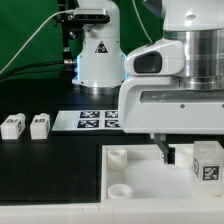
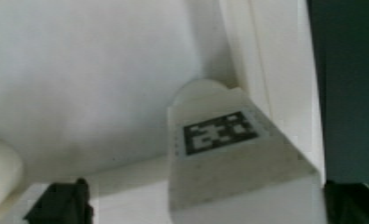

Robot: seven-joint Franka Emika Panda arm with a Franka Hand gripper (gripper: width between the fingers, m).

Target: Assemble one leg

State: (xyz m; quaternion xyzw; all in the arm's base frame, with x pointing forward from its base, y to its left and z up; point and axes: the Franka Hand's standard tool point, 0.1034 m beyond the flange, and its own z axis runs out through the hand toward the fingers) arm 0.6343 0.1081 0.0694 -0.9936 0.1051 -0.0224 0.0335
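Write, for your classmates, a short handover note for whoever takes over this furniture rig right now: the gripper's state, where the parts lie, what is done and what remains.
Gripper: low over the large white square tray-like piece; one dark finger shows in the exterior view. It is open; it does not appear to hold anything.
Parts: one small white tagged plastic leg stands on the tray beside the fingers; the wrist view shows its tag. Two more white tagged legs lie on the black table at the exterior view's left, near the marker board.
Done: one leg is seen seated in a round corner socket.
Left: grasp the near leg and screw it into its socket.
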